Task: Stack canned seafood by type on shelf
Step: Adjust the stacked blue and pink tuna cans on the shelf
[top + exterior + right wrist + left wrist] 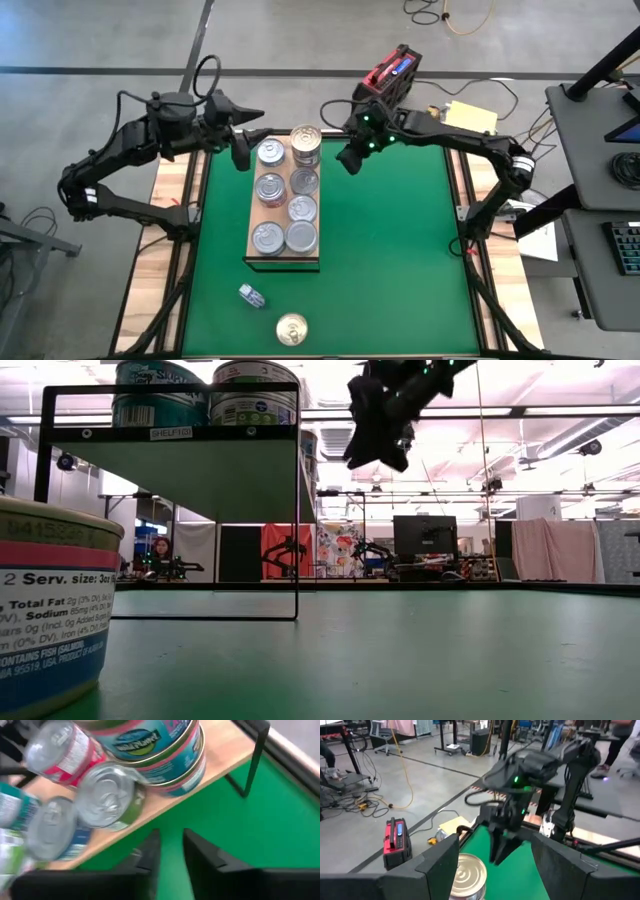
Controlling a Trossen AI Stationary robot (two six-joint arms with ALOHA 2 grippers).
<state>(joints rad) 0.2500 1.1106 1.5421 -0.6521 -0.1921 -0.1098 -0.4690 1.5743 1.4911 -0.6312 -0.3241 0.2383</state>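
- Right gripper (pixel 351 160) hangs above the mat just beside the shelf's far right corner, fingers (pixel 145 855) nearly together with a narrow gap, grasping nothing.
- Left gripper (pixel 240 152) sits at the shelf's far left corner, spread wide and empty.
- Shelf (pixel 260 215) holds seven cans (pixel 270 188) in two rows; the far right spot is a taller stack (pixel 305 143).
- A gold can (pixel 291 329) stands on the mat (pixel 400 250) near the front edge; another can (pixel 251 295) lies tipped between it and the shelf.
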